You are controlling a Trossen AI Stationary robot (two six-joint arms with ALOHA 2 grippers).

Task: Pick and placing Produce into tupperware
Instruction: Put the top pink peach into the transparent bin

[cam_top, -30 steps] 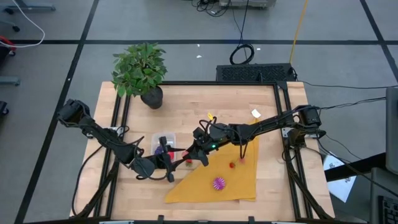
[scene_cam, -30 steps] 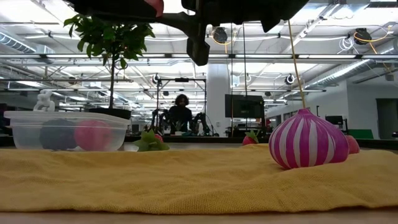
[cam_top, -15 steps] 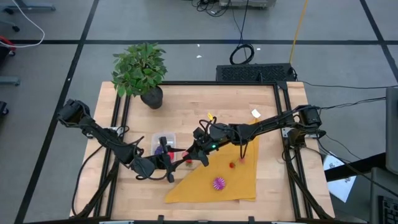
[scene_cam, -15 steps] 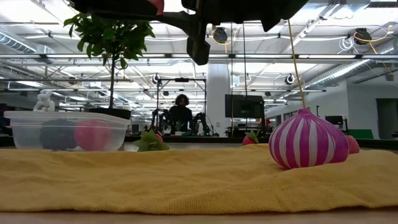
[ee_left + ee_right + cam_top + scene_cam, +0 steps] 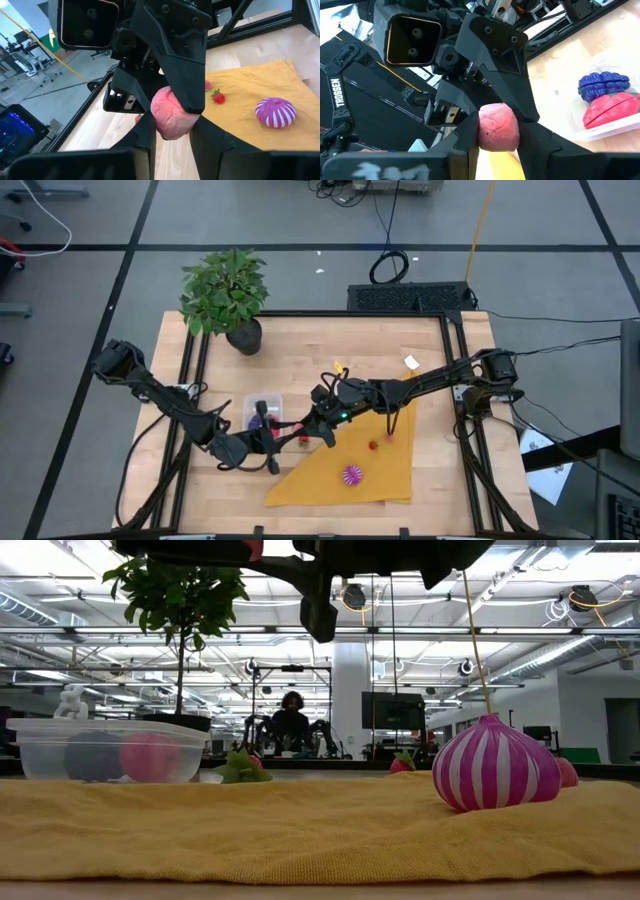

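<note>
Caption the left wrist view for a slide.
Both grippers pinch one pink fruit mid-handover above the yellow cloth.

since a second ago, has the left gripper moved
No. In the high view the left gripper sits at the same spot beside the tupperware, meeting the right gripper.

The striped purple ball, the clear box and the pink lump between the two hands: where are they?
Striped purple ball (image 5: 497, 764): low view, middle of its striped side.
Clear box (image 5: 40, 729): low view, its front rim.
Pink lump (image 5: 170, 113): left wrist view, middle of its rounded face.
</note>
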